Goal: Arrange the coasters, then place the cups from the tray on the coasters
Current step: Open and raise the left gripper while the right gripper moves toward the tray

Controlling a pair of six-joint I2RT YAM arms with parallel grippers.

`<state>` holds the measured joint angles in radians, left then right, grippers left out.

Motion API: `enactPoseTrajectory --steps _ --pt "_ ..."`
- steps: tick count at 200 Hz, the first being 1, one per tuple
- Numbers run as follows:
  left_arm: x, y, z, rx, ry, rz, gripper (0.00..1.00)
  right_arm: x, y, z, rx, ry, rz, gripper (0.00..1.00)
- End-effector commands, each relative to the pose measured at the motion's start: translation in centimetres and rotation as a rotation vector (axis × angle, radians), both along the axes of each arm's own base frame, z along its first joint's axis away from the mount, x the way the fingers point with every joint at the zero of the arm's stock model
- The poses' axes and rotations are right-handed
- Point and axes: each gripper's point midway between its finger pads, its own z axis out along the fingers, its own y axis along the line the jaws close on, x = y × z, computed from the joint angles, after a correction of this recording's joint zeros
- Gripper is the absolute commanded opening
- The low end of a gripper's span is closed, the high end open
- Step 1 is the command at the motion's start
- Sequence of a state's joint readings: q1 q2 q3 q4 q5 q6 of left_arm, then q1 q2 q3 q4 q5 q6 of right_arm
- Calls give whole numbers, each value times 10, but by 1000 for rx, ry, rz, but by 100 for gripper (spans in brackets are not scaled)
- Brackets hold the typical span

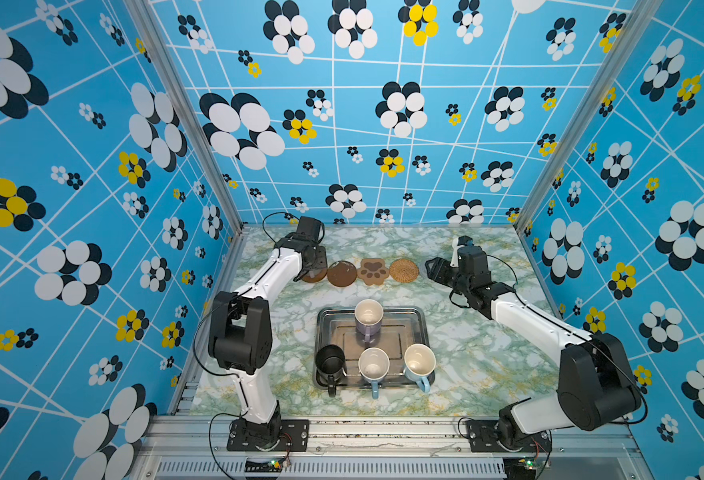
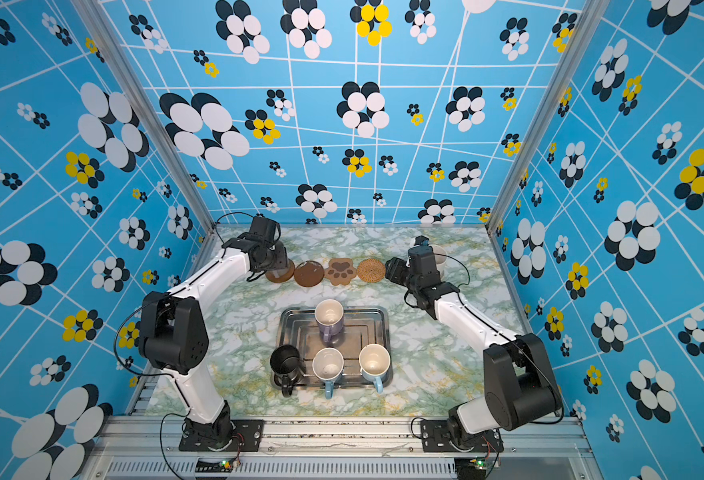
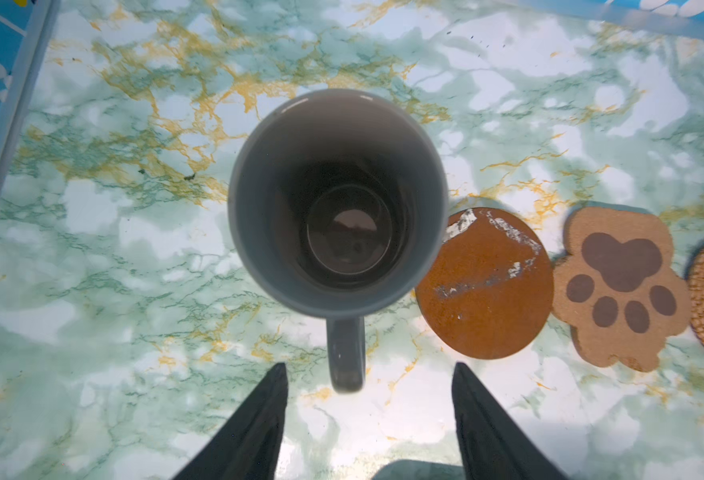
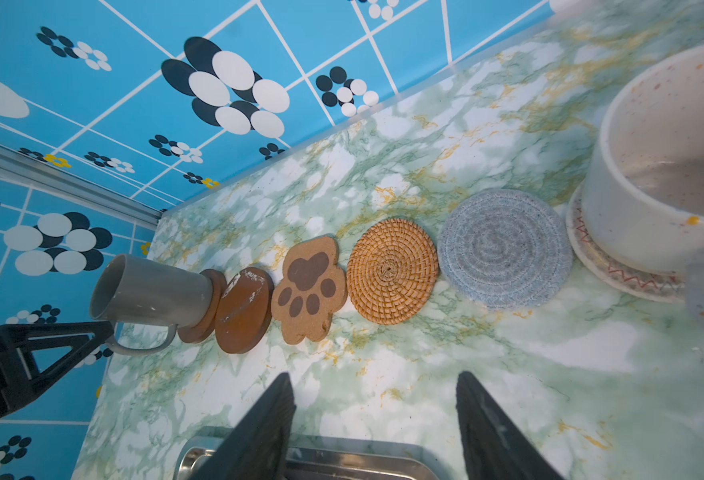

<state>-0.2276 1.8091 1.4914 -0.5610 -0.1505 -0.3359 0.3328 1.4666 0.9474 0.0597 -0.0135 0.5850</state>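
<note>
Silvery tray (image 1: 401,329), six cups (image 1: 369,318), six coasters (image 4: 391,270)

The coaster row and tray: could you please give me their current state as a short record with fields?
count in row: six
occupied: end brown coaster under grey cup; pale end coaster under cream mug
bare: brown disc, paw coaster, rattan coaster, blue-grey coaster
tray holds: lavender mug, black mug, two light blue mugs
left tool: open, at grey cup's handle, not gripping it
right tool: open, empty
</note>
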Motion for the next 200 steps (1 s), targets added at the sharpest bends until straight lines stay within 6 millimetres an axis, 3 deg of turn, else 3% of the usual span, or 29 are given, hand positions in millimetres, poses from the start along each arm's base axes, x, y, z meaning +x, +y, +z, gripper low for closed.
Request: enactPoseTrajectory --steps 1,56,104,134,200 --pt "-13 -2 27 12 -60 -2 64 -10 -7 3 8 6 -15 64" --pt "-44 -20 79 71 -258 -27 67 -20 -12 17 17 -21 -27 64" --pt "-77 -46 106 34 -383 -39 70 -27 -7 29 32 -41 -19 63" --pt "-101 -55 107 2 -423 -46 71 -33 6 37 0 -41 19 62" --pt "-128 -37 99 -21 -481 -23 75 -68 10 64 -161 -33 89 62"
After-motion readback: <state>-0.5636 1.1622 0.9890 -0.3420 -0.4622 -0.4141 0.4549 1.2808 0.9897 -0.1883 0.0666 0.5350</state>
